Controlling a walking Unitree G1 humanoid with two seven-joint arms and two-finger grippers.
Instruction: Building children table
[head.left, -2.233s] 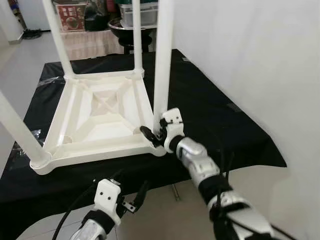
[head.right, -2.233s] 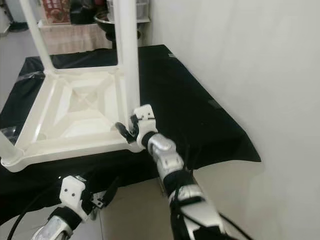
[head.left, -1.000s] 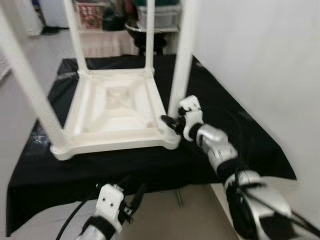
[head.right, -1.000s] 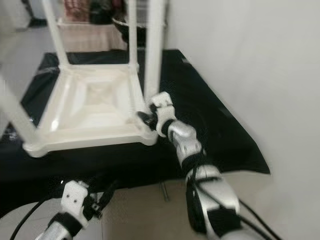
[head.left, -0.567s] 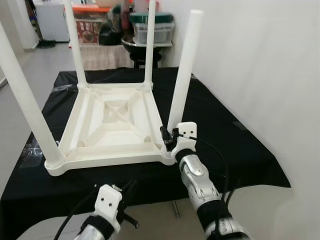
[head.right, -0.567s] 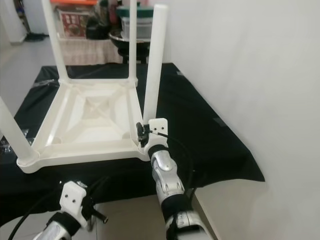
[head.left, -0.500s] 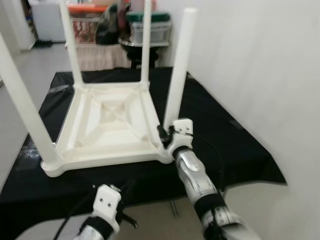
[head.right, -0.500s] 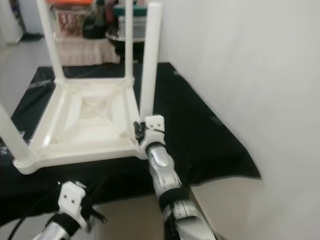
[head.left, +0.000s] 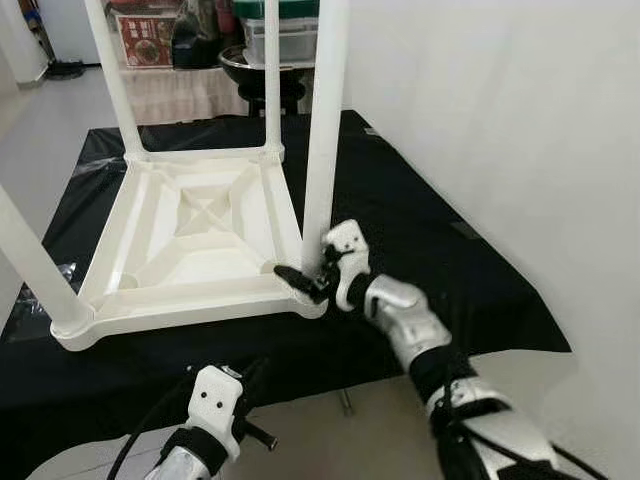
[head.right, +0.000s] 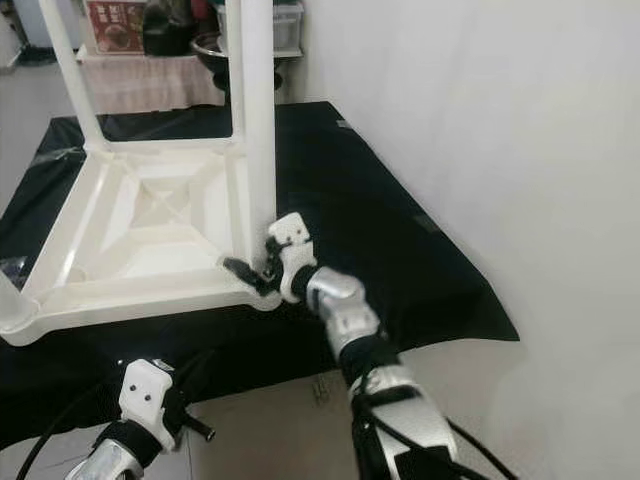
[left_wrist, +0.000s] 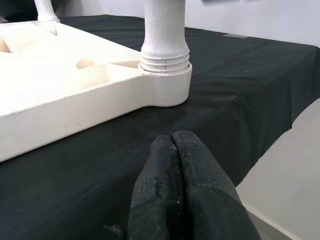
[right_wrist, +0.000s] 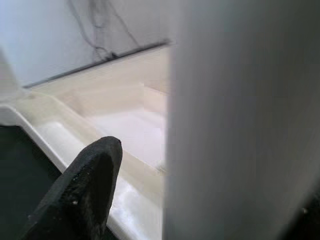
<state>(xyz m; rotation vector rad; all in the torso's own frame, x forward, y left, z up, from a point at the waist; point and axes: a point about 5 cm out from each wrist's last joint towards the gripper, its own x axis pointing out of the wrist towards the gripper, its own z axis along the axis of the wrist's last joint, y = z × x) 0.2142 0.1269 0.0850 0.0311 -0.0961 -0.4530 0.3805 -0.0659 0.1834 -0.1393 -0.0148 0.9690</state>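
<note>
The camera has dipped and turned since half a second ago, so the near leg's top now runs off the upper edge of the left eye view. The right gripper (head.left: 308, 280), which then sat upright against the leg, now reaches in from the lower right with its wrist lying lower. It is open around the foot of that leg (head.left: 325, 130): one black finger (head.left: 293, 277) lies on the table's near rim just left of the leg, and in the right wrist view the leg (right_wrist: 240, 125) sits close beside that finger (right_wrist: 82, 192). The other finger is hidden behind the leg.

The white table (head.left: 195, 230) lies upside down on the black bench (head.left: 420, 250), filling the middle left of the frame, its four legs standing up. Its near right corner, where the gripper works, lies close to the bench's front edge. To the right of the table a broad strip of bare black cloth runs out to the bench's right edge by the wall (head.left: 500, 120).

The left gripper (left_wrist: 175, 150) is closed on nothing, hanging low in the lower left of the frame, in front of the bench's front edge. In its wrist view a table corner with its screwed-in leg (left_wrist: 164, 30) stands beyond the fingertips.
</note>
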